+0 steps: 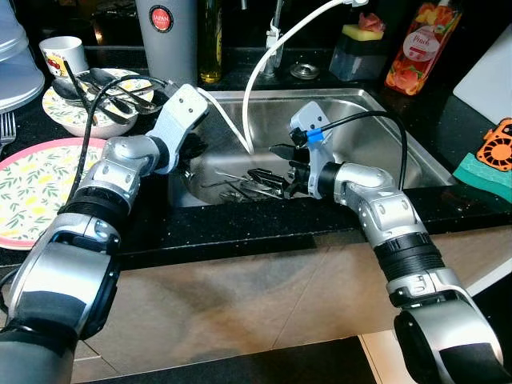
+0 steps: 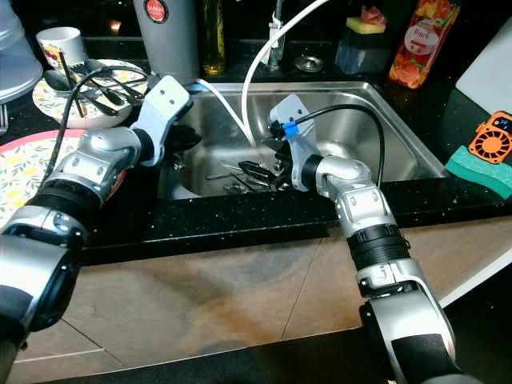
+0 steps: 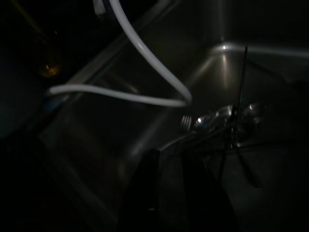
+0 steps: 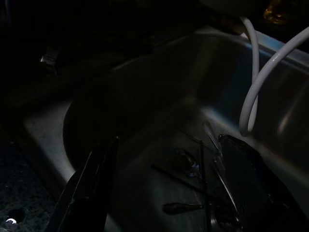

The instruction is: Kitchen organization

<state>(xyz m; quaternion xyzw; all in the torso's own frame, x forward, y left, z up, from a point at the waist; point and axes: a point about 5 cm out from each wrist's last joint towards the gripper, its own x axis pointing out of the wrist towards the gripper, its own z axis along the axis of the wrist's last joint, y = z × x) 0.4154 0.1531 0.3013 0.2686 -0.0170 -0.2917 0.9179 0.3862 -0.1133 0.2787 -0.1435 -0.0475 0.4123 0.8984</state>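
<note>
The cutlery (image 1: 244, 186) lies in a loose heap on the floor of the sink (image 1: 400, 128), near its front wall; spoons and thin handles cross one another. The right gripper (image 1: 268, 164) is at about the height of the sink's rim, directly above the heap; in the right wrist view its jaws stand wide apart with the pieces between them, and they hold nothing. The left gripper (image 1: 192, 148) is at the sink's left edge, dipped just inside; whether its jaws are apart or closed I cannot tell. A white hose (image 1: 264, 60) loops down from the tap into the basin, close behind both grippers. On the bench to the left sit a plate (image 1: 32, 192) and a dish (image 1: 84, 100) of more utensils; a sponge (image 1: 484, 172) lies at the right.

The risks, as I judge them: the jaws may close on several crossed handles at once and drop some on lifting; thin wet steel may slip from the fingers; either arm may snag the hose; the two arms, working close together, may bump.
</note>
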